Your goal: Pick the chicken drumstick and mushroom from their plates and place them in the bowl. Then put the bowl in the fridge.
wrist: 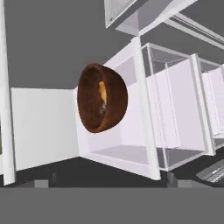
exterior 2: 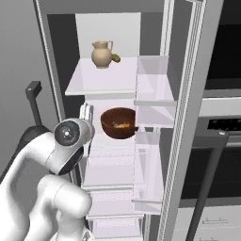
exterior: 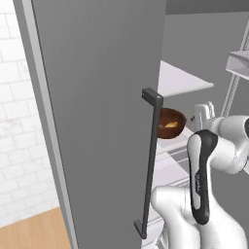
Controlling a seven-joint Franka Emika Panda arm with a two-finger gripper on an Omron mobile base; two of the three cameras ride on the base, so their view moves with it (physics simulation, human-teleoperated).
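Note:
The dark reddish-brown wooden bowl (exterior 2: 118,123) stands on a middle shelf (exterior 2: 106,157) inside the open fridge (exterior: 97,121). In it lie the golden chicken drumstick (wrist: 102,92) and a small greyish mushroom (wrist: 103,109). The left base view shows the bowl (exterior: 170,124) past the edge of the fridge door, with the drumstick (exterior: 170,125) inside. My gripper (exterior 2: 86,113) hovers just in front of the shelf, to the left of the bowl and apart from it. It is open, and the gripper (wrist: 109,181) has nothing between its fingers. The plates are out of view.
The grey fridge door with its dark bar handle (exterior: 151,160) stands open close on my left. A tan jug (exterior 2: 102,54) sits on the shelf above the bowl. Clear door bins (exterior 2: 153,113) hang to the right. A black-fronted oven (exterior 2: 221,141) is further right.

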